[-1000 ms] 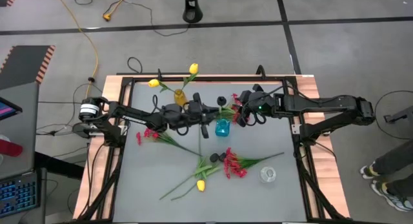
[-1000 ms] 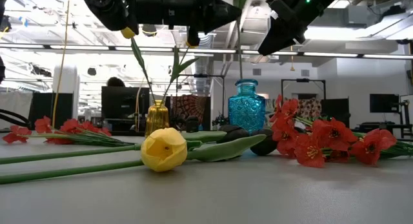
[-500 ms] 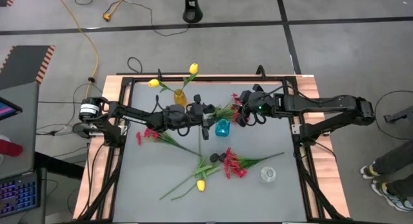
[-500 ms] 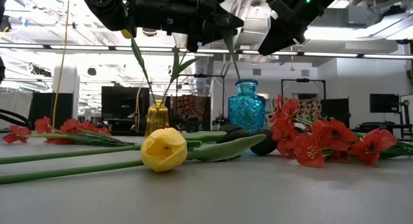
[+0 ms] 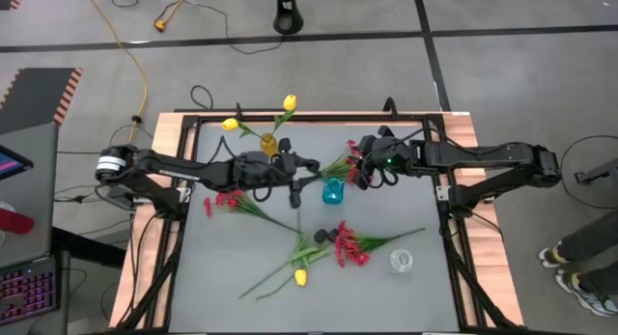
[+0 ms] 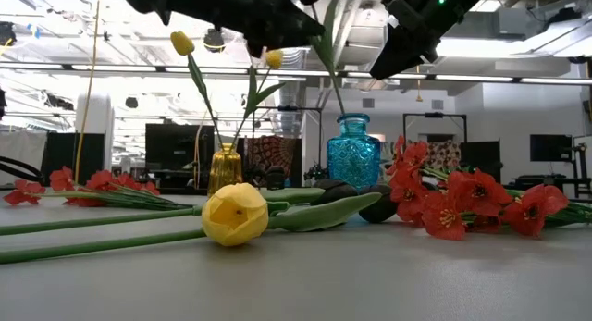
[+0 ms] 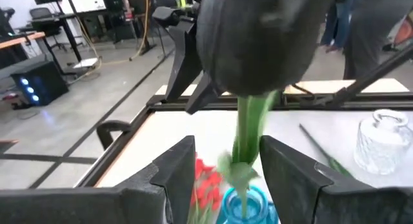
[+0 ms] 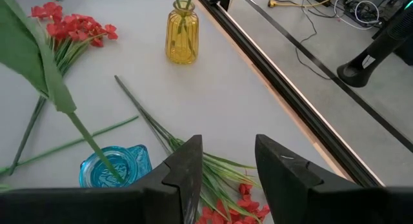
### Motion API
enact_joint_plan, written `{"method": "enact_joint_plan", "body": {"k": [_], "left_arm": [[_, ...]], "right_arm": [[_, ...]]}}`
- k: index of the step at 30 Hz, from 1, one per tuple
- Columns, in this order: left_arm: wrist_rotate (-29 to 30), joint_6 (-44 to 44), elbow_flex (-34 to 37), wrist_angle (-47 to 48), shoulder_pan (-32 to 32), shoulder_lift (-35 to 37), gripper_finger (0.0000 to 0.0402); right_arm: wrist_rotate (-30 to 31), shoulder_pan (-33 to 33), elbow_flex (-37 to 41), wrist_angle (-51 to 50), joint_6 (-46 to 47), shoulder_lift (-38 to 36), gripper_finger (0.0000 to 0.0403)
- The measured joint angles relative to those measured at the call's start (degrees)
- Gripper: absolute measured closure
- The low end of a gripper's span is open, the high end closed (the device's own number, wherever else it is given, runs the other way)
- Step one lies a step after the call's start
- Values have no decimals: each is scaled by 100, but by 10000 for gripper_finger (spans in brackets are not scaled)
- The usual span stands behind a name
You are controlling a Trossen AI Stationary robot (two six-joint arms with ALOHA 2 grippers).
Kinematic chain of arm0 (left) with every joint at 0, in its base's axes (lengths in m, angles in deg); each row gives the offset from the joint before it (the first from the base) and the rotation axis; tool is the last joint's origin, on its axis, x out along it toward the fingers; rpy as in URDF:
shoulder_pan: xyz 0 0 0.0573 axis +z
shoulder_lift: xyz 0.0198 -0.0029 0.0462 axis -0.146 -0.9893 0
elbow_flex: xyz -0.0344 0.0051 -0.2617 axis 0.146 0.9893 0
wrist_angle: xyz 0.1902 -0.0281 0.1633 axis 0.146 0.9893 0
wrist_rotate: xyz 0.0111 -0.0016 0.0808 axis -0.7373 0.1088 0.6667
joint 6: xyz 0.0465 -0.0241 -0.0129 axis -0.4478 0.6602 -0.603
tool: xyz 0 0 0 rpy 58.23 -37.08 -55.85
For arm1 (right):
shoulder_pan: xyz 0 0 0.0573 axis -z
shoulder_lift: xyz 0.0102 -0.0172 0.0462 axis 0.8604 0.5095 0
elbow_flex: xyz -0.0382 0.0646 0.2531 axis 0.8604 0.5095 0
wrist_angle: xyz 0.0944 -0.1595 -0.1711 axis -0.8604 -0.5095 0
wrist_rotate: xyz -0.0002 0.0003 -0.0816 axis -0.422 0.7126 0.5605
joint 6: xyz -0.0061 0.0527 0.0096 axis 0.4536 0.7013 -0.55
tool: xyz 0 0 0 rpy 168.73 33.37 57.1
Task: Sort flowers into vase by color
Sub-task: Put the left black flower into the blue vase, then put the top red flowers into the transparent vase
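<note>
- Two fingers of the left gripper [image 7: 222, 179] stand apart on either side of a green stem; judged from the left wrist view, they no longer clamp it.
- Black tulip [image 7: 258, 43]: its head fills the wrist view just ahead of the fingers, and its stem runs down into the blue vase [image 5: 332, 190].
- Step in hand, as judged: release and withdrawal. Back the left gripper straight off along its own axis, keeping both fingers clear of the stem and leaf, so the leaning flower is not dragged out.
- Right gripper [image 8: 226, 162]: open, empty, hovering above the red spray beside the blue vase; hold it there.
- Yellow vase [image 5: 268, 145] already holds yellow tulips [image 5: 289, 103].
- Remaining: red sprays [image 5: 351, 248], one yellow tulip [image 5: 300, 276] and two black tulips on the table [image 5: 386, 296].
</note>
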Motion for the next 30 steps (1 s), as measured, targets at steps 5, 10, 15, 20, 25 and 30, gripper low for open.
{"method": "enact_joint_plan", "body": {"k": [5, 10, 15, 20, 25, 30], "left_arm": [[13, -232, -2, 760, 0, 446, 239], [13, -267, -2, 1501, 0, 850, 239], [85, -238, -2, 2391, 0, 1006, 239], [96, -77, -2, 2870, 0, 753, 239], [96, -112, -2, 2538, 0, 45, 239], [288, -160, -2, 1990, 17, -756, 239]], "right_arm": [[-1, 0, 0, 0, 1, 0, 235], [-1, 0, 0, -2, 0, 0, 235], [-1, 0, 0, -2, 0, 0, 235], [-1, 0, 0, -2, 2, 0, 235], [-1, 0, 0, 0, 2, 0, 235], [-1, 0, 0, -2, 1, 0, 235]]}}
